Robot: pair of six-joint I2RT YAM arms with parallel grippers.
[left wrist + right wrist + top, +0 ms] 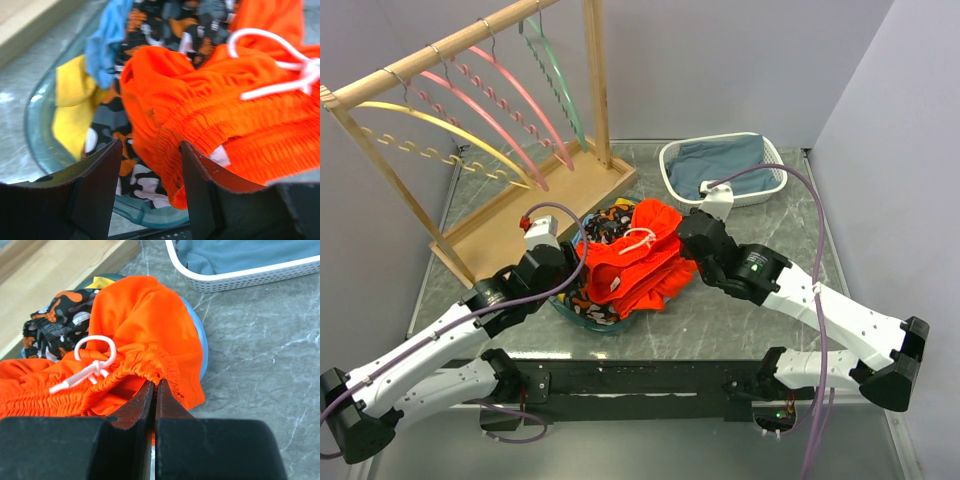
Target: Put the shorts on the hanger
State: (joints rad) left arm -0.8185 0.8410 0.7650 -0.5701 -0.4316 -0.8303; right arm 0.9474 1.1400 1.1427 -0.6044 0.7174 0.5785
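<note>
The bright orange-red shorts (642,268) lie heaped over a bowl of clothes, their white drawstring (638,240) on top. My right gripper (155,384) is shut on the gathered waistband of the shorts (135,315) at their right side. At the left end of the shorts (215,110) my left gripper (150,172) straddles the waistband corner. Its jaws stand apart, with the cloth against the right finger (200,190) and a gap on the left. The pale green hanger (558,80) hangs at the right end of the wooden rack, away from both grippers.
A teal bowl (576,314) holds a black-orange-white patterned garment (150,15) plus yellow and blue cloths. A white basket (672,178) with blue-grey cloth stands at the back right. The wooden rack (520,228) at the back left carries pink and yellow hangers.
</note>
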